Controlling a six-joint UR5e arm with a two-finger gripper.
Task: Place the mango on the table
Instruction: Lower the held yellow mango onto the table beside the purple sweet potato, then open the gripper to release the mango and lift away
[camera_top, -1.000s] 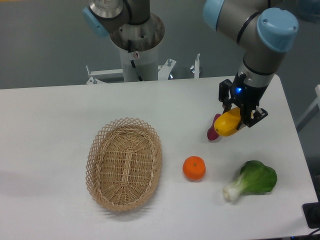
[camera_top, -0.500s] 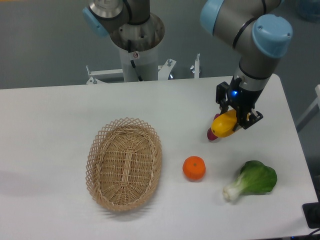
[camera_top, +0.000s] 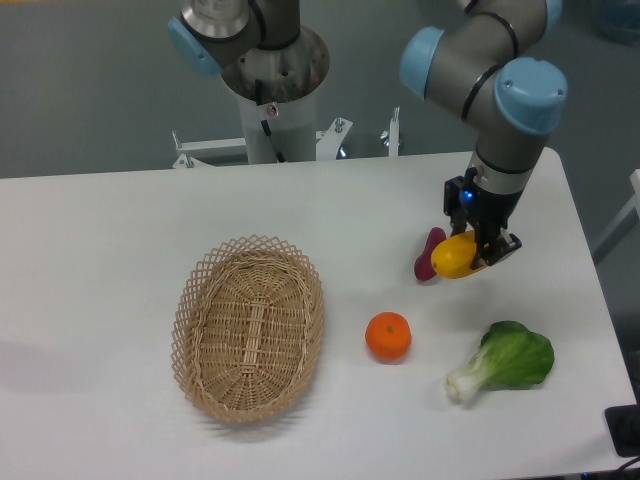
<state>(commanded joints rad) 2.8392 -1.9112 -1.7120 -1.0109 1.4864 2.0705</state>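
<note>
The yellow mango (camera_top: 454, 256) is held between the fingers of my gripper (camera_top: 470, 248) at the right side of the white table (camera_top: 120, 260). The gripper is shut on it and points down. I cannot tell whether the mango touches the tabletop. A small dark purple-red vegetable (camera_top: 429, 254) lies on the table to its left.
A round orange (camera_top: 388, 336) lies in front of the mango. A green leafy vegetable (camera_top: 508, 359) lies at the front right. An empty wicker basket (camera_top: 250, 326) stands left of centre. The robot base (camera_top: 268, 60) is at the back.
The wrist has turned and the gripper has shifted slightly right and lower with the mango. More of the purple vegetable shows now.
</note>
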